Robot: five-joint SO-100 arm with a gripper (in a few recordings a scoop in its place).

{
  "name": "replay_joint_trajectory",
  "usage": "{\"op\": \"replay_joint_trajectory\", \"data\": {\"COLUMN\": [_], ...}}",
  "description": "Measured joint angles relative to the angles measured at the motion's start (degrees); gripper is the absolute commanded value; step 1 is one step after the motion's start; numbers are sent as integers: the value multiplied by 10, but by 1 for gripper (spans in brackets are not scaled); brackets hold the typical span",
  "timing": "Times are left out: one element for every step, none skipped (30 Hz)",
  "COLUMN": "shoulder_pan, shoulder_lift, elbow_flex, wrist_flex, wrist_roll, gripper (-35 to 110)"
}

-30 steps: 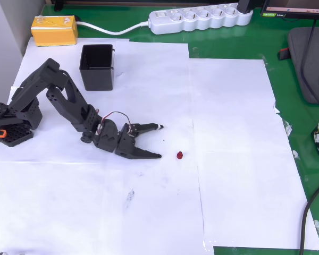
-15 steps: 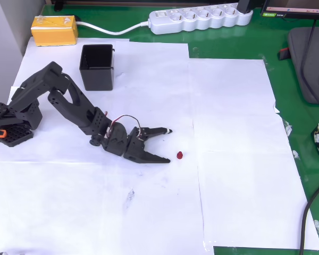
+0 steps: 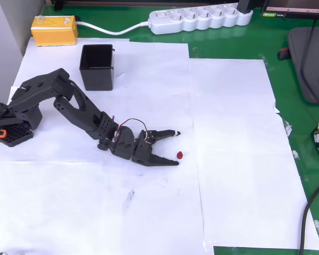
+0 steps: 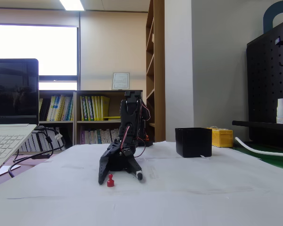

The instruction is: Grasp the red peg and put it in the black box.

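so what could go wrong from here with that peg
The hand is open and low, its fingertips just short of the red peg. In the overhead view the peg lies near the lower fingertip rather than centred in the gap, so that finger could nudge it and knock it over or roll it away. The peg is tiny, so a close might pinch only its edge and drop it on the way to the black box.

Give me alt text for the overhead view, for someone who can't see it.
A black robot arm reaches across white paper, its open gripper just short of a tiny red peg that lies untouched by the jaws. A black box stands open-topped behind the arm, near a yellow box and a power strip.
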State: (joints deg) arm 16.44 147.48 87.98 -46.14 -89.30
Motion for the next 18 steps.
{"op": "replay_joint_trajectory", "data": {"shoulder_pan": [-1, -1, -2, -5, -7, -8, -9, -9, -9, -9, -9, -9, -9, -9, -9, -9, -9, -9], "shoulder_lift": [0, 0, 0, 1, 5, 9, 14, 18, 19, 19, 19, 19, 19, 19, 19, 19, 19, 19], "elbow_flex": [1, 1, 3, 8, 13, 19, 26, 34, 38, 39, 40, 40, 40, 40, 40, 40, 40, 40], "wrist_flex": [3, 4, 4, 4, 4, 6, 7, 7, 7, 7, 7, 7, 7, 7, 7, 7, 8, 13], "wrist_roll": [0, 0, 0, 0, 0, 0, 0, 0, 0, 0, 0, 0, 0, 0, 0, 0, 0, 0], "gripper": [39, 39, 39, 39, 39, 39, 39, 39, 39, 39, 39, 39, 39, 39, 39, 39, 39, 39]}}
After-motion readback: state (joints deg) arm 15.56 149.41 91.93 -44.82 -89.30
